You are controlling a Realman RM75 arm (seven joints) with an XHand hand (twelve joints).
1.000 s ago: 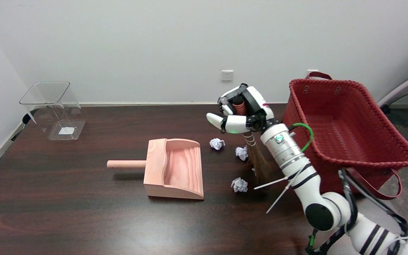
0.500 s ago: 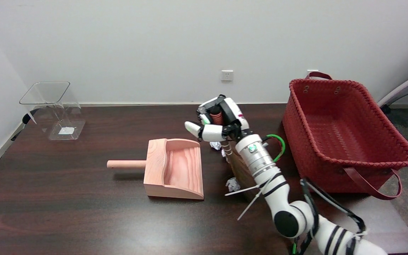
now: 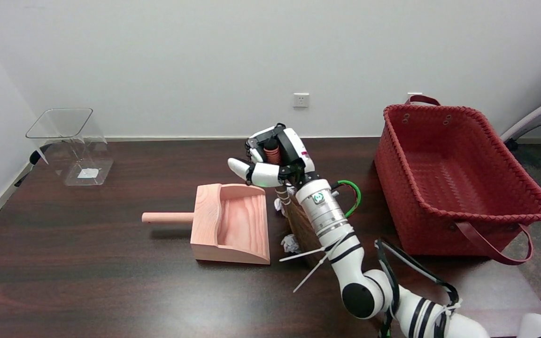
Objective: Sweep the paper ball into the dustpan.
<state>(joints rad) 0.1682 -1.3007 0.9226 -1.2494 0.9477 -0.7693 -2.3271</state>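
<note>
My right hand (image 3: pixel 274 160) grips the handle of a small straw broom (image 3: pixel 298 220), held nearly upright with the bristles down on the dark table. The bristles stand just right of the wooden dustpan (image 3: pixel 230 223), whose open mouth faces right. One crumpled paper ball (image 3: pixel 289 243) lies at the bristles' left edge, a little right of the dustpan's front corner. A second paper ball (image 3: pixel 278 204) peeks out beside the broom's neck, close to the dustpan's mouth. My forearm hides the rest of the bristles and anything behind them.
A red woven basket (image 3: pixel 458 183) stands at the right, partly over the table edge. A clear plastic bin (image 3: pixel 71 145) sits at the far left corner. The dustpan's round handle (image 3: pixel 167 217) points left.
My right hand has carried the broom leftward across the table toward the dustpan. The paper balls have been pushed left with the bristles, and parts of all three show now.
</note>
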